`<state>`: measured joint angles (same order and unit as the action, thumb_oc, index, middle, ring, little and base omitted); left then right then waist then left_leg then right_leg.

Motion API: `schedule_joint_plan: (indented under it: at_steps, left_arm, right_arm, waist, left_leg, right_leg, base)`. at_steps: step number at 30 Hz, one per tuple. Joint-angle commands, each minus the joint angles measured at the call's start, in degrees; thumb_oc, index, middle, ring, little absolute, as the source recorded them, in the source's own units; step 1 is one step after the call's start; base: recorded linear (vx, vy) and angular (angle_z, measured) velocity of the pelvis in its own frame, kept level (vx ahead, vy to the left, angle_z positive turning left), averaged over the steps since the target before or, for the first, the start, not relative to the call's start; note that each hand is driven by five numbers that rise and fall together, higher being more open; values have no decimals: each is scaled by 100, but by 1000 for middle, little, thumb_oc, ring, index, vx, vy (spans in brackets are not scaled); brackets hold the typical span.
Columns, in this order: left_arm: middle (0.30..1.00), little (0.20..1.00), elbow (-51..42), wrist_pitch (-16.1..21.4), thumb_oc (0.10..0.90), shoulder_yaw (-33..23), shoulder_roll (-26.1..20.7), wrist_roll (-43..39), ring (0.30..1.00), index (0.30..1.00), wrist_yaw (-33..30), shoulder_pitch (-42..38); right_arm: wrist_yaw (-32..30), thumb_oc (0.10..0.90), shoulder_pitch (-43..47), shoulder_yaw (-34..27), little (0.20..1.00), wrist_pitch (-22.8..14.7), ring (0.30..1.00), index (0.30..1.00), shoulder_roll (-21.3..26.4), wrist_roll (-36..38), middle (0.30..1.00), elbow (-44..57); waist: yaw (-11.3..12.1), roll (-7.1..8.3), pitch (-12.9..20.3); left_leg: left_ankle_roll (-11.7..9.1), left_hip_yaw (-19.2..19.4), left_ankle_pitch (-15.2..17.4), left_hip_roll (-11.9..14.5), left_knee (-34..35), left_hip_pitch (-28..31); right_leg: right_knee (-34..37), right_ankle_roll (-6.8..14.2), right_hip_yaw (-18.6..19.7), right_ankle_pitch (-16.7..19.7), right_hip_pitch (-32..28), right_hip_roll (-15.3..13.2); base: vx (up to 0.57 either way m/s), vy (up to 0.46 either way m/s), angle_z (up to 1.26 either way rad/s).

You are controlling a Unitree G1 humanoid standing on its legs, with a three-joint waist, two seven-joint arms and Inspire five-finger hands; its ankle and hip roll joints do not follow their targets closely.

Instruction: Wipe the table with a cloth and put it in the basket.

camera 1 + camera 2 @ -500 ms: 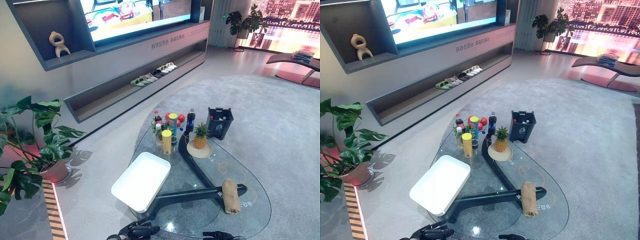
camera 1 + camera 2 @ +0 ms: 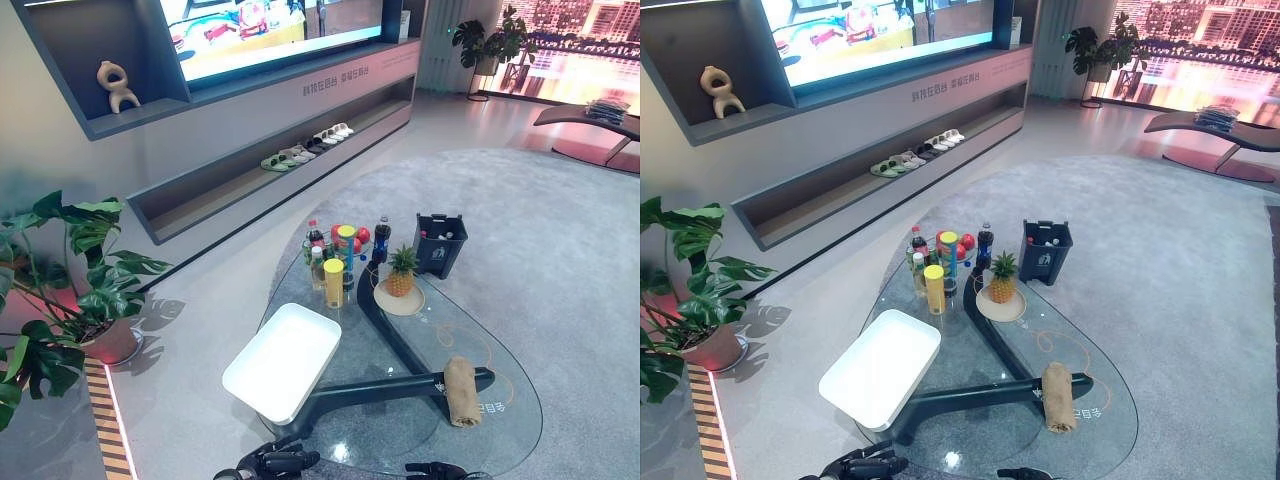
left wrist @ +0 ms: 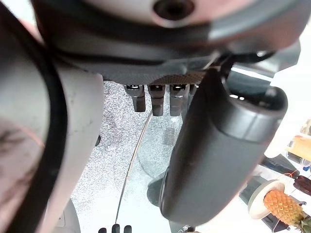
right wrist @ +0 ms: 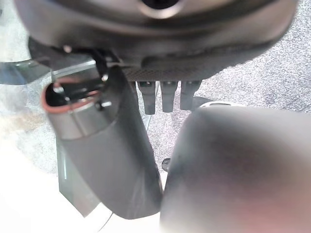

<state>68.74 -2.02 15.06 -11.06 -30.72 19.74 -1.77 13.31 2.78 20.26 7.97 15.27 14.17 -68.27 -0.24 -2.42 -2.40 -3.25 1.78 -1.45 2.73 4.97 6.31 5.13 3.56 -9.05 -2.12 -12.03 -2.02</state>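
A tan cloth point(image 2: 461, 392), rolled up, lies on the near right part of the oval glass table point(image 2: 500, 440), over the end of its dark frame. A white rectangular basket point(image 2: 283, 360) sits on the table's left edge, a good way left of the cloth. My left hand point(image 2: 275, 462) is raised at the near edge, just this side of the basket. My right hand point(image 2: 435, 469) hangs near the table's front edge, short of the cloth. In the wrist views the left hand's fingers point(image 3: 156, 99) and the right hand's fingers point(image 4: 167, 99) hang relaxed and hold nothing.
Several bottles and cans point(image 2: 340, 255) cluster at the table's far end beside a pineapple point(image 2: 401, 272) on a plate. A black bin point(image 2: 440, 245) stands on the carpet beyond the table. A potted plant point(image 2: 60, 290) is at the far left by the wall shelf.
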Motion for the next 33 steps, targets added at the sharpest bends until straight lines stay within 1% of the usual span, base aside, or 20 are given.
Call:
schedule_joint_plan:
  at_steps: [1,10,11,14,17,20,23,24,26,27,28,29,30,33]
  left_arm:
    - [900,900,268,87,800,106,279,-103,900,900,312,-320]
    - [900,900,189,39,800,89,251,-105,900,900,210,-272]
    - [900,900,102,38,800,121,227,-190,900,900,198,-241]
    - [900,900,-60,32,800,175,175,-376,900,900,129,-204]
    - [900,900,-244,13,800,207,123,-407,900,900,56,-150]
    - [900,900,-454,22,800,289,92,-439,900,900,-16,-87]
    - [900,900,-661,-13,800,431,-6,-587,900,900,-84,-222]
    - [900,900,-672,-14,800,439,-8,-598,900,900,-93,-234]
    - [900,900,-753,-19,800,488,-36,-681,900,900,-155,-352]
    - [900,900,-761,-28,800,497,-41,-695,900,900,-160,-371]
    - [900,900,-795,-21,800,512,-38,-730,900,900,-191,-415]
    - [900,900,-917,-52,800,525,-52,-779,900,900,-231,-445]
    - [900,900,-923,-54,800,526,-54,-781,900,900,-231,-446]
    - [900,900,-1030,-73,800,586,-89,-911,900,900,-296,-538]
  right_arm:
    - [-38,800,378,78,900,-238,900,900,-321,156,900,-232]
    - [-172,800,332,91,900,-527,900,900,-286,408,900,128]
    - [-233,800,299,123,900,-484,900,900,-243,503,900,477]
    - [-392,800,265,197,900,-436,900,900,-170,645,900,1046]
    - [-592,800,201,263,900,-473,900,900,-122,748,900,1564]
    - [-870,800,137,316,900,-592,900,900,-73,763,900,2121]
    - [-1370,800,257,423,900,-825,900,900,82,743,900,2763]
    - [-1403,800,268,430,900,-829,900,900,91,743,900,2802]
    - [-1748,800,399,465,900,-946,900,900,170,773,900,3116]
    - [-1798,800,420,471,900,-960,900,900,179,795,900,3150]
    - [-1970,800,472,461,900,-991,900,900,202,861,900,3327]
    - [-2183,800,522,388,900,-1097,900,900,233,1205,900,3631]
    - [-2194,800,523,382,900,-1106,900,900,234,1217,900,3647]
    - [-2741,800,610,276,900,-1316,900,900,263,1319,900,4049]
  waist:
    - [89,267,-161]
    - [68,283,-247]
    - [50,294,-295]
    - [25,291,-409]
    - [9,294,-511]
    - [-21,288,-642]
    - [-68,297,-931]
    - [-71,299,-948]
    - [-99,310,-1112]
    - [-103,312,-1134]
    - [-117,318,-1217]
    - [-137,332,-1340]
    - [-138,333,-1346]
    - [-192,366,-1518]
  left_leg:
    - [189,-95,444,-295,-115,180]
    - [202,-71,453,-302,-173,116]
    - [203,-51,454,-301,-235,29]
    - [225,-31,445,-298,-289,-96]
    - [255,-17,450,-315,-356,-229]
    - [291,-2,455,-341,-425,-394]
    - [333,-29,449,-400,-525,-666]
    - [334,-30,449,-402,-532,-683]
    - [346,-22,438,-424,-567,-812]
    - [347,-21,436,-426,-570,-828]
    - [350,-12,430,-430,-583,-884]
    - [353,12,420,-425,-616,-975]
    - [353,13,420,-425,-620,-982]
    - [366,68,418,-421,-741,-1165]
  right_leg:
    - [-61,102,356,132,417,-136]
    - [-65,123,398,167,482,-130]
    - [-83,130,425,182,558,-134]
    - [-111,128,464,215,702,-127]
    - [-140,127,499,239,839,-120]
    - [-224,115,526,230,1018,-102]
    - [-372,88,580,211,1304,-58]
    - [-377,87,584,212,1319,-55]
    - [-400,70,627,237,1450,-28]
    - [-401,68,633,242,1466,-24]
    - [-401,64,649,260,1520,-13]
    - [-425,58,669,282,1614,-4]
    - [-428,58,671,283,1621,-3]
    - [-528,47,714,304,1813,13]
  base:
    - [0,0,0]
    - [0,0,0]
    - [-32,-31,-1]
    - [-55,-24,-4]
    - [-40,-19,-1]
    - [-69,-11,0]
    - [-160,-11,1]
    - [-132,-9,5]
    - [-114,-7,4]
    - [-88,-5,0]
    - [-92,-9,0]
    - [-84,-9,-2]
    - [-61,-12,-1]
    - [-55,-3,1]
